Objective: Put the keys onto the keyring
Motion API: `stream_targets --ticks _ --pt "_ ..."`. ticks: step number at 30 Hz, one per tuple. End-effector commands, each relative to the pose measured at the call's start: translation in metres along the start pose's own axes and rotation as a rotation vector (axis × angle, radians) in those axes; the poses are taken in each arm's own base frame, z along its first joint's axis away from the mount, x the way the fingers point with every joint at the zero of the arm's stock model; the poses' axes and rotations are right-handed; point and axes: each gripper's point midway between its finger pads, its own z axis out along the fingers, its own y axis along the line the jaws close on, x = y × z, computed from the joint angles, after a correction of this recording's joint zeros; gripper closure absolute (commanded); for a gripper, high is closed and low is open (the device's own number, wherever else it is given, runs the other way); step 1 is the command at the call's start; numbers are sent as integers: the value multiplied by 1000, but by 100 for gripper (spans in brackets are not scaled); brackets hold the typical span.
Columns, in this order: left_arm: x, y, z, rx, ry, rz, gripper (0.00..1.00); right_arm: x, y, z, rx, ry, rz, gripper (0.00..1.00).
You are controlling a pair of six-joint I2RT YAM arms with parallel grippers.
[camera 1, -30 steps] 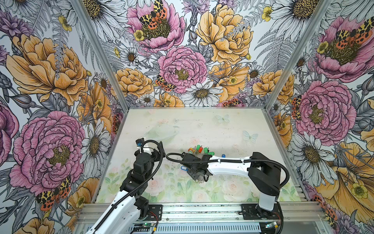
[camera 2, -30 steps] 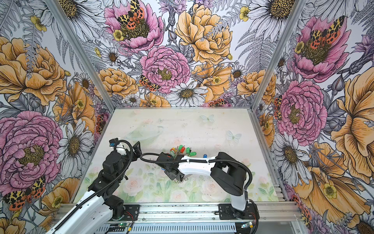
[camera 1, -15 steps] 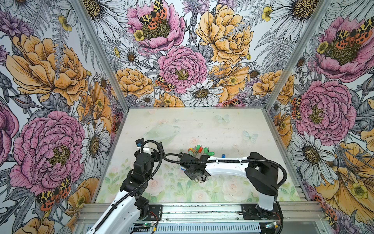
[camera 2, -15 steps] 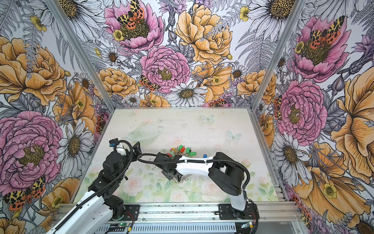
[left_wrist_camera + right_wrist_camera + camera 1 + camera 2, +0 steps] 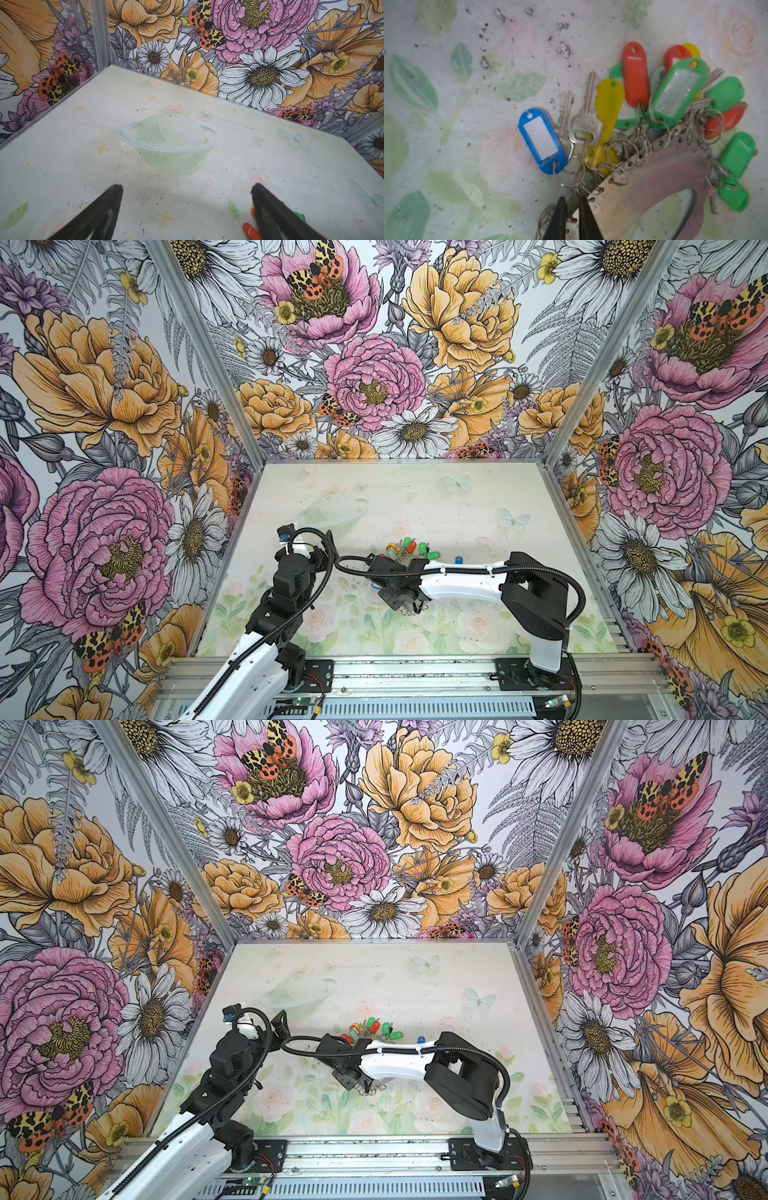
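Where the keyring (image 5: 675, 166) lies, the worktop (image 5: 374, 497) is a pale, worn sheet w/ faded roses & green leaves, peppered w/ black specks. Farther back from the keyring the print turns to a ringed planet (image 5: 168, 141), small butterflies & yellow crosses. Walls (image 5: 374, 385) on three sides carry big floral paper (pink peonies, orange blooms, white daisies, spotted moths) w/ bare metal posts (image 5: 199, 344) at the corners. A metal rail (image 5: 415, 668) runs along the front edge.

The keyring is a flat grey band w/ a wide hole in the middle, its edge fringed w/ small rings (image 5: 639, 143). It sits approx. mid-worktop, mostly hidden under the right arm (image 5: 457, 585) in both top views. The keys (image 5: 677, 93) fan out from its edge: green, red & yellow tags overlapping, plus a few bare metal keys (image 5: 588, 116). A blue tag (image 5: 542, 141) lies flat at one end of the fan, label window up.

The right gripper (image 5: 572, 216) is right at the keyring's fringe, at the blue-tag end. Its fingers are nearly together, w/ only a thin slot btw them & a sliver of grey metal in it; can't tell if that's actually pinched. The left gripper (image 5: 187, 193) hangs well apart from the keyring, to its left in both top views, fingers spread wide w/ nothing btw them. A red tag (image 5: 251, 230) shows just beside one finger.
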Motion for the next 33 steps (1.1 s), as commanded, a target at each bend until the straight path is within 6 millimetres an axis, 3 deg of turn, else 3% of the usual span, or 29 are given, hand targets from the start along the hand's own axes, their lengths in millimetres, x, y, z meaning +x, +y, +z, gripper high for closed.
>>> stream_targets --ticks 1,15,25,33 --pt "3 8 0 -30 -1 -8 1 -3 1 5 14 -5 4 87" --pt "3 7 0 -26 -1 -11 1 -11 -12 -20 46 -72 22 100" --pt "6 4 3 -11 13 -8 1 -10 -11 -29 -3 -104 31 100" --pt "17 -17 14 89 73 0 1 -23 -18 -50 -88 -243 90 100"
